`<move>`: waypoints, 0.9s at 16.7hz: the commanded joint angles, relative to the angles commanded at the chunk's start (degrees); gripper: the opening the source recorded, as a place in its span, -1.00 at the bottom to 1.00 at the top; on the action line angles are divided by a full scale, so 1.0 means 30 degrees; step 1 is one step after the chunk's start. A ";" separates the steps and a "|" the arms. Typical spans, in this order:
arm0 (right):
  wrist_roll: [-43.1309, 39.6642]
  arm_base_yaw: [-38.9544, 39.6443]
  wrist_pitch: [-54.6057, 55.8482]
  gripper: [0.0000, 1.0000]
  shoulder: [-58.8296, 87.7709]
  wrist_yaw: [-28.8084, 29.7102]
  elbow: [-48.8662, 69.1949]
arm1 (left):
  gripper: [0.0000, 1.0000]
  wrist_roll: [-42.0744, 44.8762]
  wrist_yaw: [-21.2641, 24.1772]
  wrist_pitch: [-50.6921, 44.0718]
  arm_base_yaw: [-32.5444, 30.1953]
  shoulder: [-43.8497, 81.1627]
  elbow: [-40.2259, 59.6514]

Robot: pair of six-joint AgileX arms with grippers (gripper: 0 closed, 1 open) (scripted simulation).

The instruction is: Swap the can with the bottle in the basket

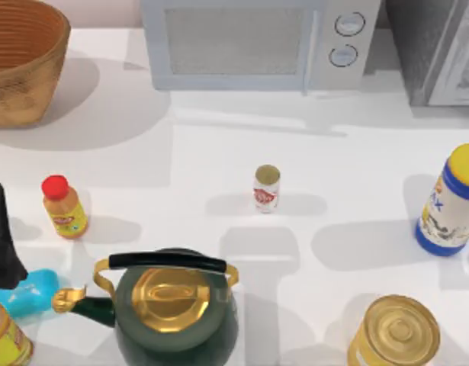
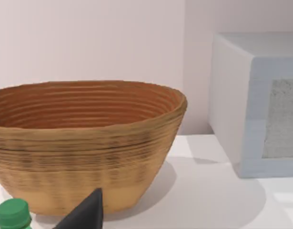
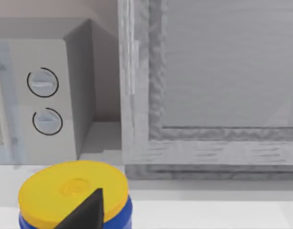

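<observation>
The small white can (image 1: pixel 266 188) with a red label and dull gold top stands upright in the middle of the table. The big orange-brown wicker basket (image 1: pixel 24 72) sits at the far left corner, and it looms close in the left wrist view (image 2: pixel 84 143); the part of its inside that I see holds nothing. A red-capped bottle (image 1: pixel 64 207) stands on the table left of the can, outside the basket. My left gripper (image 1: pixel 2 242) hangs at the left edge beside that bottle, one dark fingertip (image 2: pixel 86 213) showing. A dark fingertip (image 3: pixel 87 213) of my right gripper hovers over a yellow cap.
A microwave (image 1: pixel 257 42) lines the back. A green kettle (image 1: pixel 173 309) with a gold lid stands at the front, a large yellow tin (image 1: pixel 394 333) at front right, and a blue bottle with a yellow cap (image 1: pixel 451 202) at the right. A green cap (image 2: pixel 13 215) sits near the basket.
</observation>
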 joint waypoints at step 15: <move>0.0000 0.0000 0.0000 1.00 0.0000 0.0000 0.0000 | 1.00 0.0278 0.0368 0.3178 0.1944 0.3101 -0.0501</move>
